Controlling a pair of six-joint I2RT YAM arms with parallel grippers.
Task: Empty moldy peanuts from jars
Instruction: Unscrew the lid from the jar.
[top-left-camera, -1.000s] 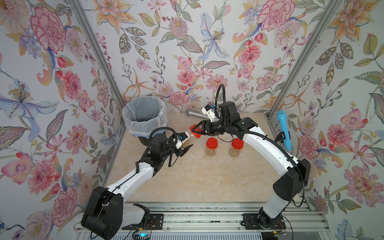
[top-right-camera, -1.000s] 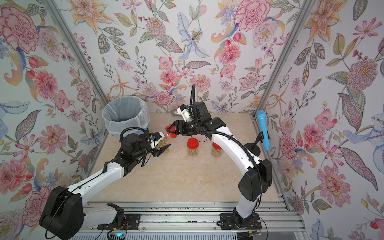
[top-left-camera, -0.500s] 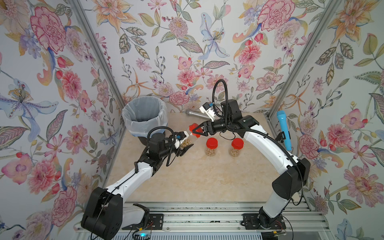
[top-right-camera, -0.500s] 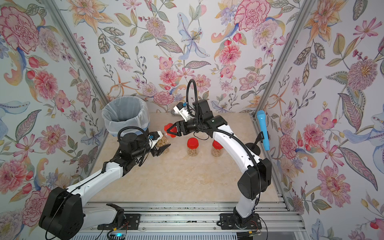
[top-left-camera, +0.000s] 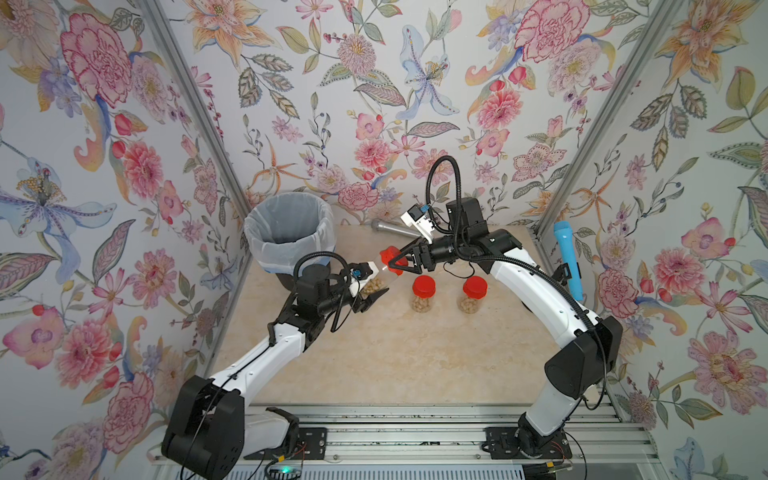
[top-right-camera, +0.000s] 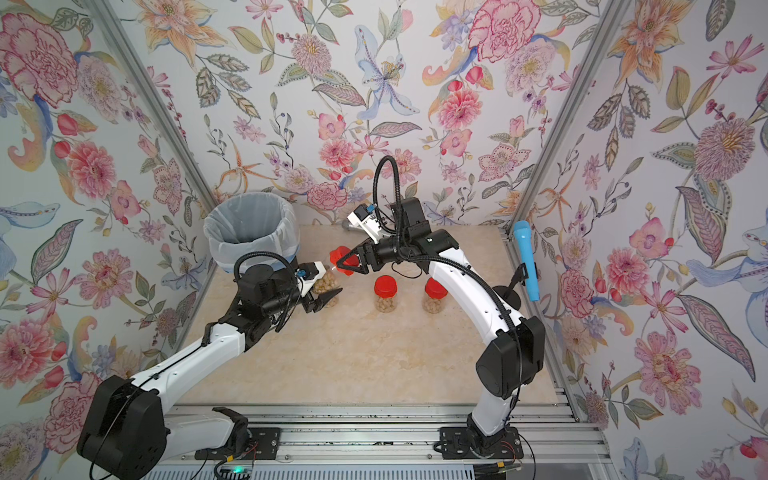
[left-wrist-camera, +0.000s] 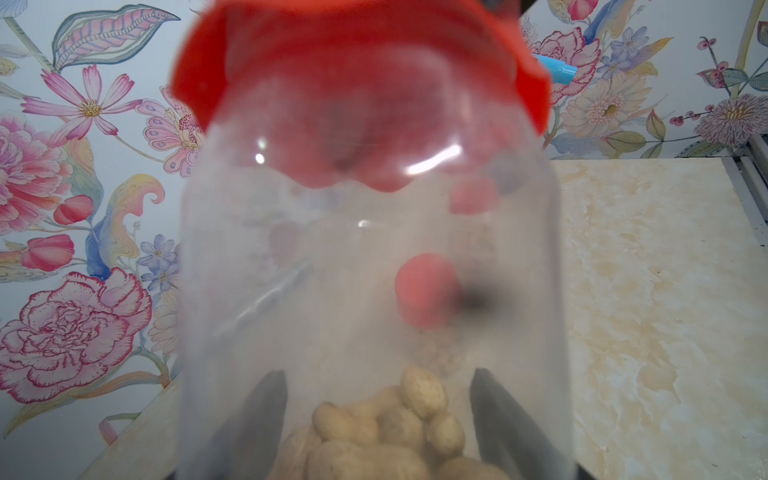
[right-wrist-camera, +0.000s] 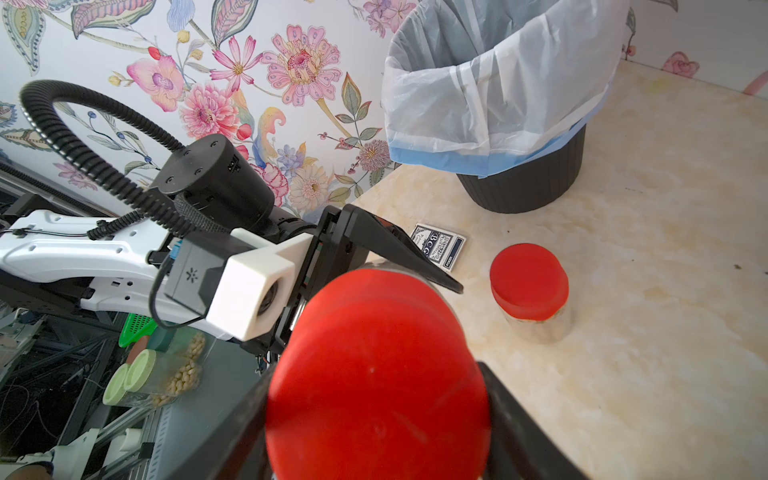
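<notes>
My left gripper (top-left-camera: 371, 291) (left-wrist-camera: 374, 419) is shut on a clear jar (top-left-camera: 375, 284) (top-right-camera: 325, 285) (left-wrist-camera: 365, 257), held tilted above the table near the bin. Moldy peanuts (left-wrist-camera: 386, 432) (top-left-camera: 376, 286) lie heaped at the jar's bottom between the dark fingers (left-wrist-camera: 262, 415). My right gripper (top-left-camera: 394, 262) (right-wrist-camera: 376, 419) is shut on this jar's red lid (top-left-camera: 390, 257) (top-right-camera: 341, 258) (left-wrist-camera: 357, 54) (right-wrist-camera: 374, 374). Whether the lid is loose from the neck cannot be told. Two more jars (top-left-camera: 423, 296) (top-left-camera: 473, 296) stand upright with lids on, peanuts inside.
A black bin (top-left-camera: 291, 226) (right-wrist-camera: 519, 183) lined with a white bag stands at the back left. A card deck (right-wrist-camera: 438, 247) lies near it. A silver microphone (top-left-camera: 388, 227) lies at the back wall, and a blue one (top-left-camera: 567, 257) stands at the right edge.
The right wrist has turned a little about the lid, its cable loop shifting. The left arm and the held jar have barely moved.
</notes>
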